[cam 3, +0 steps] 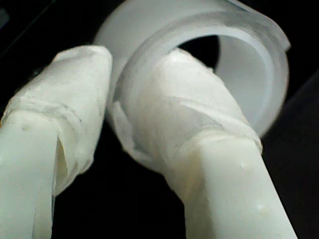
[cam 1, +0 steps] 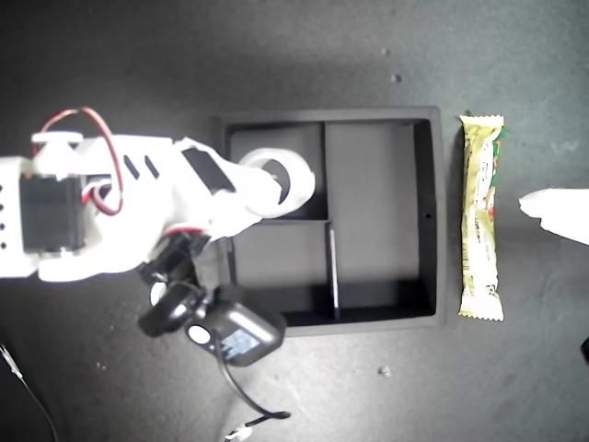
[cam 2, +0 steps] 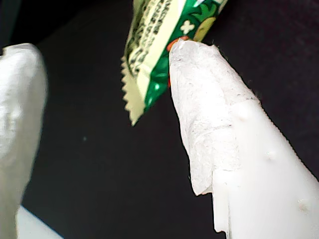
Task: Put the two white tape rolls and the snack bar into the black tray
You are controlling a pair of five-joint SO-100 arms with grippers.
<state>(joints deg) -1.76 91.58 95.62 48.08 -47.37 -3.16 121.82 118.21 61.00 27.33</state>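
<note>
A: While the black tray [cam 1: 428,221] sits between my two arms, its long compartment bare, which step is in hand?

B: The tape step. My second gripper [cam 3: 112,107] has one finger through the hole of a white tape roll [cam 1: 293,175] and the other outside its wall, so the fingers are clamped on the ring. In the exterior view the roll hangs over a small square compartment, at the fingertips. I judge it is about to be released there.

A: And the snack bar [cam 1: 482,216]?

B: Outside the tray, lying along its wall on the exterior view's right. My first gripper [cam 2: 107,114] has its fingers wide apart, holding nothing; the bar's crimped end shows just past one fingertip [cam 2: 199,64], touching or nearly so.

A: The second roll?

B: I see none in any view.

A: Next move?

B: Spreading the second gripper's fingers, I judge, then straddling the bar.
</note>
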